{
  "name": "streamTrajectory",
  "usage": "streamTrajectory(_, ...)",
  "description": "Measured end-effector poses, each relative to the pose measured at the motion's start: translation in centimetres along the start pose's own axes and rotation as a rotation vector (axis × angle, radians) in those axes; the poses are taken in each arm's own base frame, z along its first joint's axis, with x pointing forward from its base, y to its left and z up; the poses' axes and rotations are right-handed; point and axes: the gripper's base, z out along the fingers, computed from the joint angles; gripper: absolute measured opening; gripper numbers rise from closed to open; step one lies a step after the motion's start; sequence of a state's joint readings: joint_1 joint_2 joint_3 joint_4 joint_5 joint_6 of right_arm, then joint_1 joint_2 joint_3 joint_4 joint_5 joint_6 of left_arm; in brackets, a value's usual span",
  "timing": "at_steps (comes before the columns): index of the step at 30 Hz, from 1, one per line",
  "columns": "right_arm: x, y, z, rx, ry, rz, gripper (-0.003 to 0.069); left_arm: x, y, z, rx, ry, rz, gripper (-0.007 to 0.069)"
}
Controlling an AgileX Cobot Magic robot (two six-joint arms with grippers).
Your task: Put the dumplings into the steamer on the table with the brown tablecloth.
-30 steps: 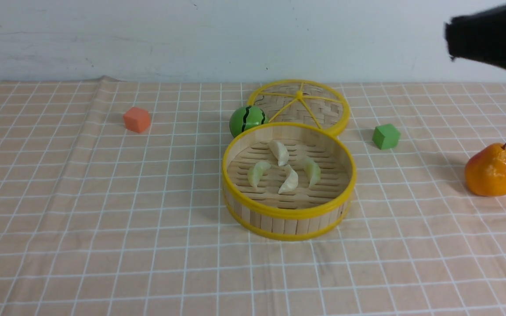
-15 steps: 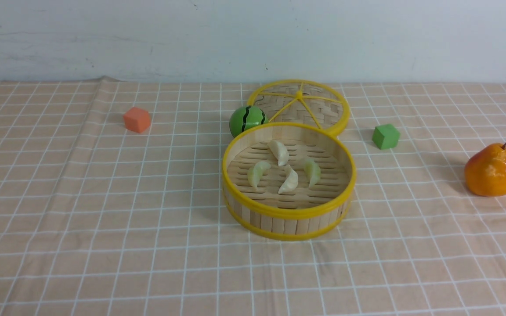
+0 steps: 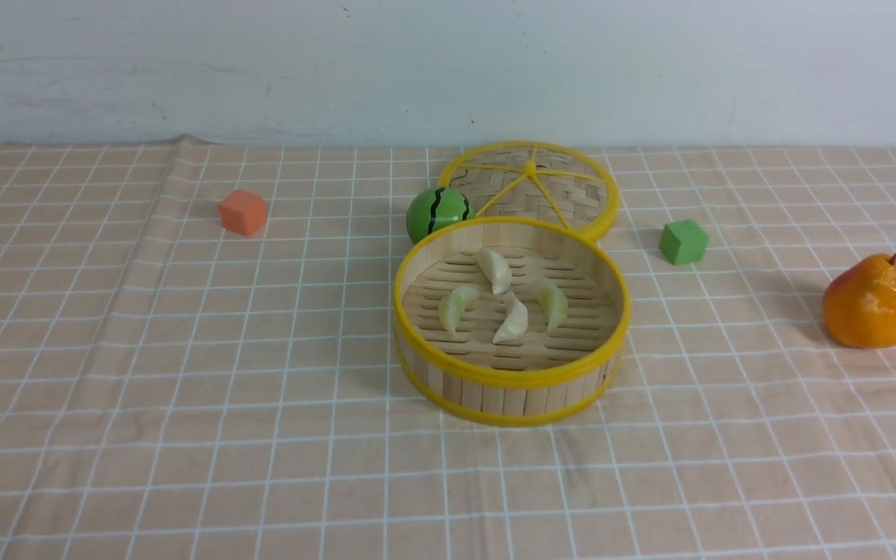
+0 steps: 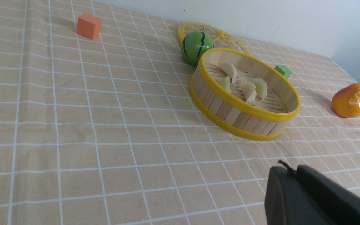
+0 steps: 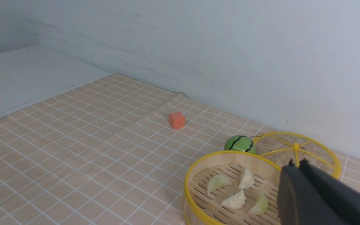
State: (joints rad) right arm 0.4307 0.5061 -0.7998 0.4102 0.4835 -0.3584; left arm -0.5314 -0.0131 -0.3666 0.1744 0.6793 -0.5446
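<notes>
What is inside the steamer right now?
Four dumplings lie on the slatted floor of the steamer, none stacked. The near wall hides the front strip of floor in the front view; no wrist view shows anything else inside.

You are looking at a staged test bench in a lab-like room, not a real kitchen. The tabletop (image 3: 183,435) wears a checked tan cloth pushed against a bare, scuffed white wall (image 3: 261,70). Scattered toy props mark it as a set-up: an orange cube (image 3: 243,211) at ten o'clock, a green cube (image 3: 683,241) at two, a plastic pear (image 3: 870,299) at three, beside a toy watermelon ball (image 3: 439,211).
</notes>
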Motion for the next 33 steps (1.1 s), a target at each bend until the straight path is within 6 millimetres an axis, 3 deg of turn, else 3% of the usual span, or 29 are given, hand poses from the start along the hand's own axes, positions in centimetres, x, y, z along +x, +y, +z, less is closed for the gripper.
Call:
streamTrajectory(4,2.9,-0.7,0.3,0.065,0.003,-0.028,-0.0001,0.0,0.0,0.0,0.0,0.0,0.0,0.0038)
streamTrajectory(9,9.6,-2.1,-0.5,0.252,0.054,0.04,-0.0001,0.0,0.0,0.0,0.0,0.0,0.0,0.004)
streamTrajectory(10,9.9,-2.3,-0.6,0.272,0.059,0.04,-0.0001,0.0,0.0,0.0,0.0,0.0,0.0,0.0041)
streamTrajectory(12,13.9,-2.9,-1.5,0.404,0.097,0.127,-0.0001,0.0,0.0,0.0,-0.001,-0.001,0.002,0.0047)
streamTrajectory(19,20.9,-3.6,-2.9,0.62,0.151,0.229,-0.0001,0.0,0.0,0.0,-0.002,-0.001,0.002,0.0056)
streamTrajectory(23,22.8,-3.7,-3.0,0.64,0.17,0.243,-0.0001,0.0,0.0,0.0,-0.002,-0.001,0.002,0.0056)
streamTrajectory(33,22.9,-3.7,-3.0,0.641,0.175,0.246,-0.0001,0.0,0.0,0.0,-0.002,-0.001,0.002,0.0057)
